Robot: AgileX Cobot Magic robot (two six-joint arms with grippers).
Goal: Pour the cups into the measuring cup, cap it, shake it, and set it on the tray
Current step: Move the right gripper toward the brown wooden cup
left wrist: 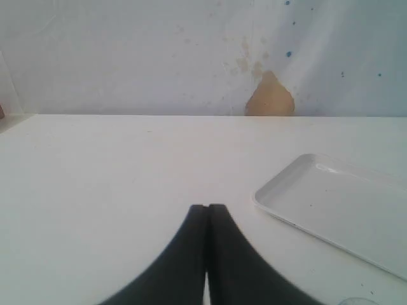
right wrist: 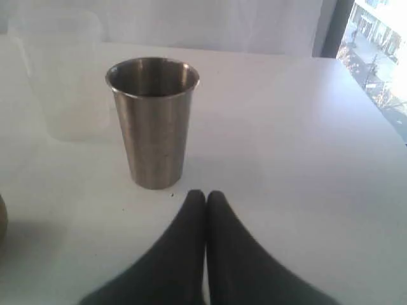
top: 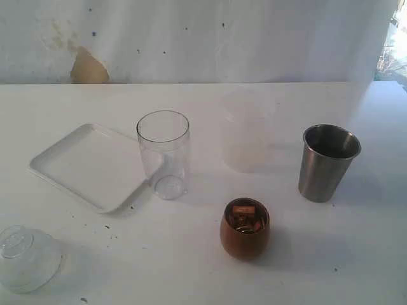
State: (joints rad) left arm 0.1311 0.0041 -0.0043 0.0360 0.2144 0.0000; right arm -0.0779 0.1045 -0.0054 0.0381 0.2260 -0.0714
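White table (top: 356, 254) fills the scene, backed by a pale wall (top: 222, 38) that carries a brown stain (top: 88, 67). Upright near the middle of the table stands the measuring cup (top: 163, 154), clear and looking empty, with its mouth open. Its base sits just beside the right edge of the tray (top: 89, 165); whether the two touch cannot be told. The tray lies flat and angled to the left of the cup. In front of the measuring cup and to its right, the wooden cup (top: 245, 229) stands upright with small brownish pieces showing inside. Behind the wooden cup stands a frosted cup (top: 245, 136), faint against the white surface. Farther right the tumbler (top: 327, 162) stands upright, well apart from the rest; its contents cannot be made out. At the near left corner a clear domed lid (top: 25, 257) rests on the table. The left gripper (left wrist: 207, 206) has its two dark fingers pressed together and holds nothing, high over bare table with the tray's corner near it. The right gripper (right wrist: 206, 192) is likewise closed tight and empty, its tips high above the table and well short of the tumbler.
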